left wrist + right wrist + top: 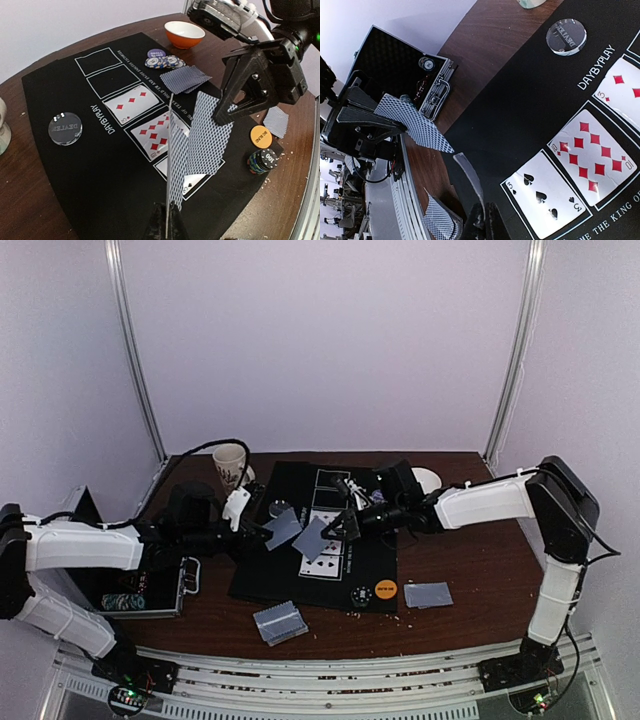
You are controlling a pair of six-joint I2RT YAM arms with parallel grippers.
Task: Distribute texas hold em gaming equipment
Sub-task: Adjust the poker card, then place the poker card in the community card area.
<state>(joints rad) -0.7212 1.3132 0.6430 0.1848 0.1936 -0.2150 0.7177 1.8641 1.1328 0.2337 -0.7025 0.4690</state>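
Above the middle of the black mat [265,585] on the counter [480,560], the left gripper [264,533] was clamped on one card [284,527] and the right gripper [344,526] on a second card [312,539], both held close together over three face-up cards [590,160]. Two outlined boxes [96,61] at the row's far end lay unfilled, so the step appeared to be dealing the next card. Doing it well likely meant keeping the arms apart, lowering the card flat inside its box and releasing only once it rested there.
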